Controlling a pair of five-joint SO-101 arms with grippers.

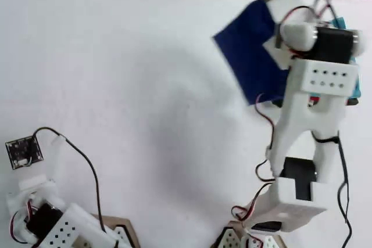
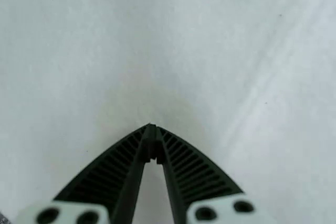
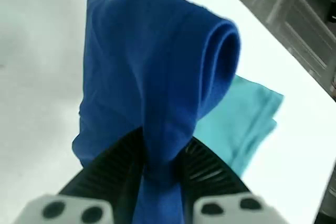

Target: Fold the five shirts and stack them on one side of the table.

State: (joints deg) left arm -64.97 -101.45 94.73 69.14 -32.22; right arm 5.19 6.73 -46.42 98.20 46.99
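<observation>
My right gripper [image 3: 160, 148] is shut on a bunched fold of a dark blue shirt [image 3: 152, 72], which hangs lifted from its jaws. In the high view the blue shirt [image 1: 247, 47] spreads at the far right of the table, partly under my right arm [image 1: 311, 103]. Beneath and beside it lies a folded teal shirt [image 3: 249, 116], its edge showing by the arm [image 1: 339, 24]. At the near left, my left gripper [image 2: 151, 135] is shut on nothing, with its tips meeting just above the bare white table [image 2: 168, 35].
The white table [image 1: 133, 85] stretches wide between the arms. Its far edge runs close behind the shirts [image 3: 252, 19], with dark floor and cabinets beyond. My left arm [image 1: 52, 225] and its cable sit at the near left corner.
</observation>
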